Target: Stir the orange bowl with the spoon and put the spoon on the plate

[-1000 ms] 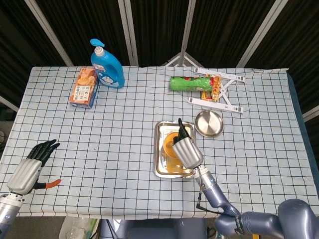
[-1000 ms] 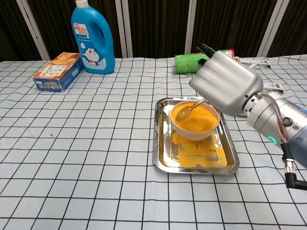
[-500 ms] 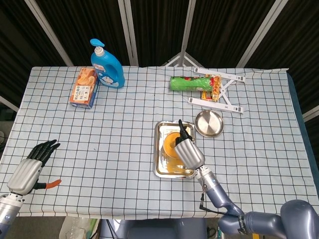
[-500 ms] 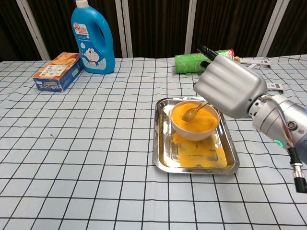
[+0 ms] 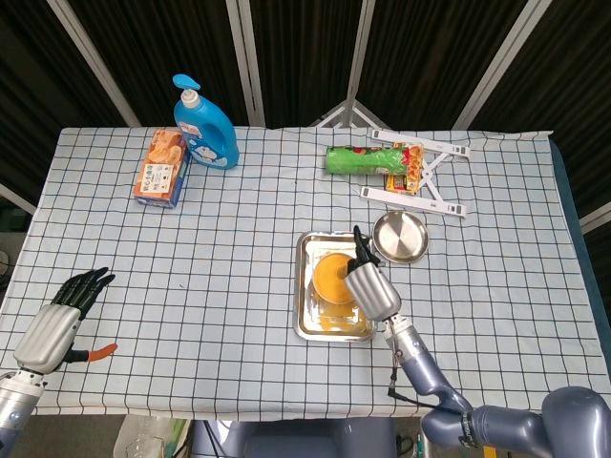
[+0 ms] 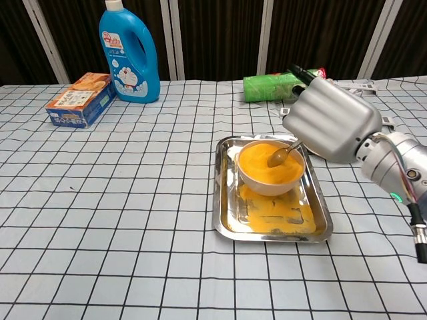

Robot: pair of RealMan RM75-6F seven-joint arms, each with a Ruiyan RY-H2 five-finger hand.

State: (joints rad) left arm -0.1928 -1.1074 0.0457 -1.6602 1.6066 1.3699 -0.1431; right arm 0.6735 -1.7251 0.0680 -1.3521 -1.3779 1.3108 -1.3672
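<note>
**Item: spoon in bowl, stir stage, plate not yet used**

Progress: stirring appears underway; spoon (image 6: 283, 155) w/ scoop end dipped in orange contents of bowl (image 6: 270, 171), right side. Bowl sits in steel tray (image 6: 230, 223), orange spill on tray floor beside it. Left to do, by my reading: finish stir, lift spoon out, lay on plate (image 5: 400, 237), which lies just beside tray's far-right corner, nothing on it.

Spoon vs fingers: handle runs up-right from bowl into underside of right hand (image 6: 331, 121). Fingers curled round handle, clamped on it; exact contact pts hidden behind back of hand. Hand hangs over bowl's right rim, toward plate side.

Left hand (image 5: 57, 320): near-left table corner, well apart from tray, fingers spread, holds nothing.

Also on table: blue bottle (image 6: 129, 52), snack box (image 6: 79, 99), green packet (image 6: 269, 87).
</note>
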